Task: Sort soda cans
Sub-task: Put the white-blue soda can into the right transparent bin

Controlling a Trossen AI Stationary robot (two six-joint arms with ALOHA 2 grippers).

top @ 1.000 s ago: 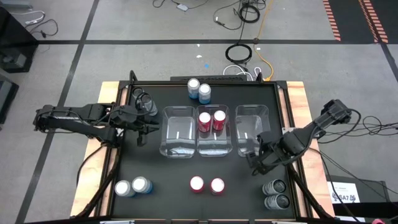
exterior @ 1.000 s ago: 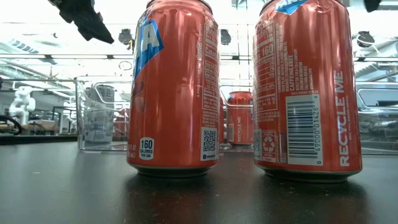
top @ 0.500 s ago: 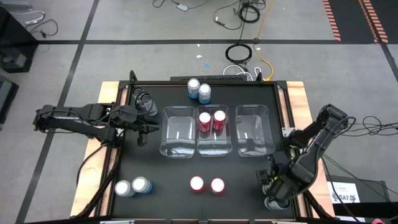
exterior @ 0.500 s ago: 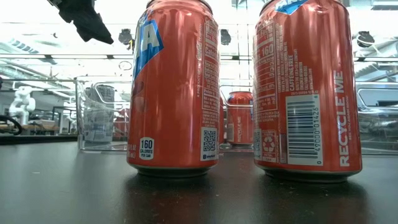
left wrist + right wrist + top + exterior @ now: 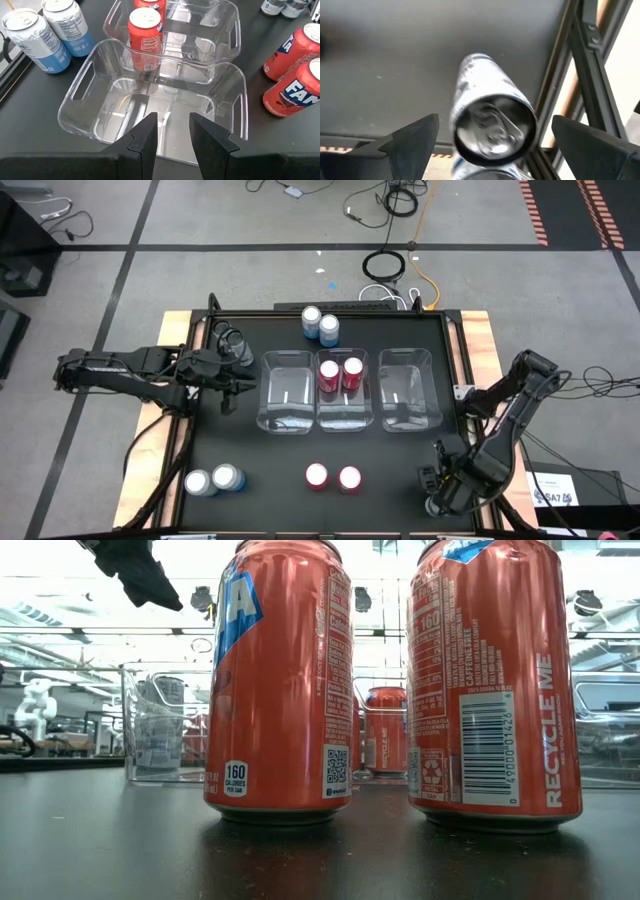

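Note:
Two dark grey soda cans stand in the table's near right corner. My right gripper (image 5: 443, 486) hangs over them, pointing down and open. Its fingers (image 5: 415, 142) stand wide on either side of one can's silvery top (image 5: 494, 124), above it and touching nothing. The second dark can (image 5: 482, 172) shows just beyond. My left gripper (image 5: 171, 131) waits part open at the left, facing the empty left bin (image 5: 286, 390). Two red cans (image 5: 340, 373) stand in the middle bin, and two more (image 5: 280, 680) near the front edge.
The right bin (image 5: 406, 390) holds nothing. Two light blue cans (image 5: 320, 324) stand at the far edge, two more (image 5: 213, 480) at the near left, and two dark cans (image 5: 235, 346) beside the left arm. The table's frame rail (image 5: 585, 60) runs close beside the right gripper.
My right gripper has swung from beside the right bin toward the table's near right corner, sinking a little and rolling, and now hangs over the dark cans. It has stayed open. No can has moved.

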